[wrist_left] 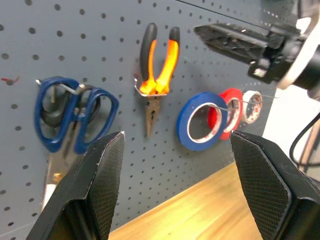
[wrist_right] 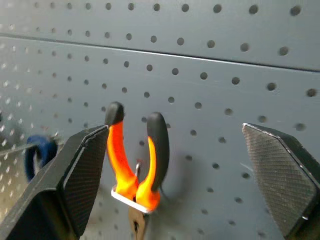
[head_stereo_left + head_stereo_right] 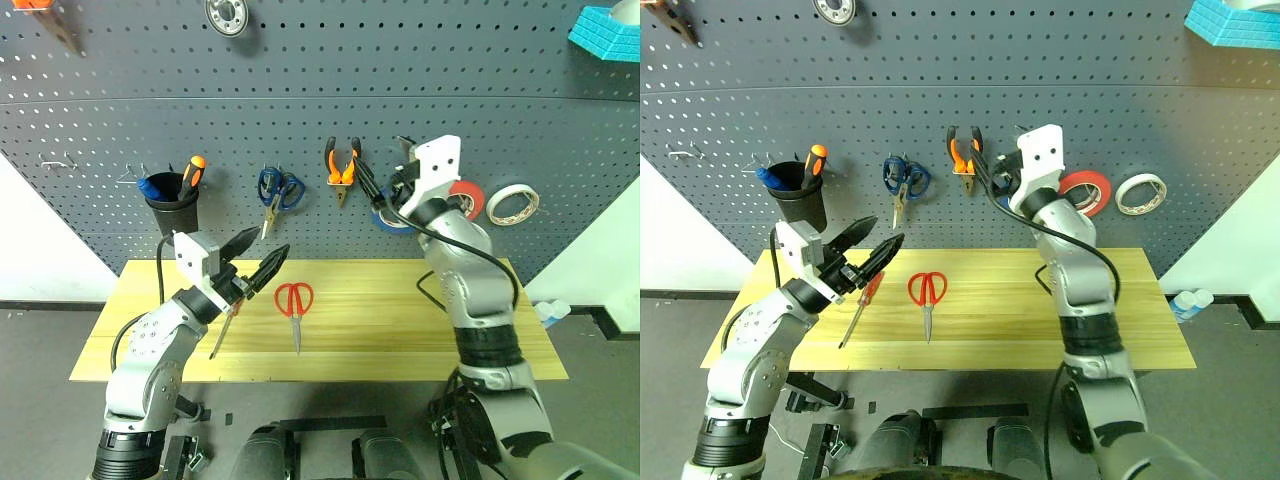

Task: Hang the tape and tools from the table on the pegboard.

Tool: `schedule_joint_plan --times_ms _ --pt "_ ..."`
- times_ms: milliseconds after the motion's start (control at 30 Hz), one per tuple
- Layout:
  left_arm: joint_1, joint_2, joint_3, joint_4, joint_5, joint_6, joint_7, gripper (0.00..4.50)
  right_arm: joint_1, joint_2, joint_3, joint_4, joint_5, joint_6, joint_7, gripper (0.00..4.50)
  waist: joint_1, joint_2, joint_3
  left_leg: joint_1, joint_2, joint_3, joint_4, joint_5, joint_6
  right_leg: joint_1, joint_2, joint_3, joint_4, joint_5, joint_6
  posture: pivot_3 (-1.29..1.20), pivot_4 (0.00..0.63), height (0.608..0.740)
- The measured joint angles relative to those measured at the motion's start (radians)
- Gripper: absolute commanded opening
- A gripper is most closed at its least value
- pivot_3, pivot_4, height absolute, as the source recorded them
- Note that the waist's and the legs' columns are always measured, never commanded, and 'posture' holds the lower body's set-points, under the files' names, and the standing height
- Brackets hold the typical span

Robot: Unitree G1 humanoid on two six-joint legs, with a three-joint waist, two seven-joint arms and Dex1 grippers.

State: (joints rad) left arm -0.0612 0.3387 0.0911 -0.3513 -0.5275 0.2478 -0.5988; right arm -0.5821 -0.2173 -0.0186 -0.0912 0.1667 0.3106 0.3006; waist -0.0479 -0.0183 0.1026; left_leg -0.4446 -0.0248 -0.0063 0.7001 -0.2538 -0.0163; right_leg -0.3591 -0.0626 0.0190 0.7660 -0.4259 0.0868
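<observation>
- Left eye view gives you the state of the job at a glance: the blue tape (image 3: 388, 222) already hangs on a hook of the pegboard (image 3: 300, 140), partly hidden behind the right arm, just beside the red-orange roll (image 3: 470, 198) and the white roll (image 3: 512, 204).
- The pliers (image 3: 342, 168) are up too, handles over a small metal bracket and nose pointing down (the right wrist view shows them seated squarely in it).
- Two tools are left on the table (image 3: 400, 330): the red-handled scissors (image 3: 295, 305) lie flat near the middle, blades pointing toward the near edge, and the red-handled screwdriver (image 3: 860, 308) lies slanted to their left, under the left arm.
- So you can call it about half done: tape and pliers hung, scissors and screwdriver still to go.
- Your right gripper (image 3: 385, 185) is up at the board between the pliers and the blue tape, its fingers spread wide with nothing between them; it touches neither, as far as I can tell.
- Your left gripper (image 3: 258, 258) hovers above the table over the screwdriver, fingers parted and empty, pointing toward the board.
- I would judge the screwdriver the natural next pick for the left arm, being closest to it.
- Other things on the board are not yours to move: the blue-handled scissors (image 3: 279, 192) on their hook and the black cup (image 3: 172, 205) holding the orange-and-black screwdriver (image 3: 193, 170).
</observation>
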Motion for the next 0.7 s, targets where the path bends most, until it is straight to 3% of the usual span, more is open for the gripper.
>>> schedule_joint_plan --times_ms 200,367,533,700 --pt "0.076 0.045 0.000 -0.001 0.009 0.007 -0.034 3.51 0.169 -0.195 -0.064 -0.284 0.175 0.213 0.163 4.46 0.000 0.000 -0.002 0.000 0.000 0.000 0.000 -0.001 0.001 0.002 0.000 0.000 -0.003 0.000 0.000 -0.12 0.000 0.680" --pt "0.195 0.110 0.022 -0.005 0.027 0.099 0.004 3.51 0.401 -0.440 -0.208 -0.500 0.448 0.362 0.413 4.46 -0.001 0.002 -0.007 0.001 0.001 0.000 -0.002 -0.002 0.004 0.006 0.000 -0.001 -0.010 0.000 0.000 -0.12 0.016 0.680" --pt "0.163 0.097 0.003 -0.005 0.081 0.188 0.112 3.51 0.453 -0.502 -0.235 -0.545 0.538 0.387 0.475 4.46 0.002 0.001 -0.007 0.004 0.002 0.000 -0.001 -0.002 0.004 0.009 0.001 -0.001 -0.013 0.004 0.001 -0.12 0.029 0.680" --pt "0.042 0.025 -0.071 0.051 0.163 0.292 0.246 3.51 0.461 -0.512 -0.238 -0.581 0.597 0.401 0.473 4.46 0.007 0.000 -0.008 0.003 0.002 0.000 0.000 -0.002 0.005 0.009 0.001 -0.001 -0.015 0.005 0.003 -0.13 0.043 0.680"
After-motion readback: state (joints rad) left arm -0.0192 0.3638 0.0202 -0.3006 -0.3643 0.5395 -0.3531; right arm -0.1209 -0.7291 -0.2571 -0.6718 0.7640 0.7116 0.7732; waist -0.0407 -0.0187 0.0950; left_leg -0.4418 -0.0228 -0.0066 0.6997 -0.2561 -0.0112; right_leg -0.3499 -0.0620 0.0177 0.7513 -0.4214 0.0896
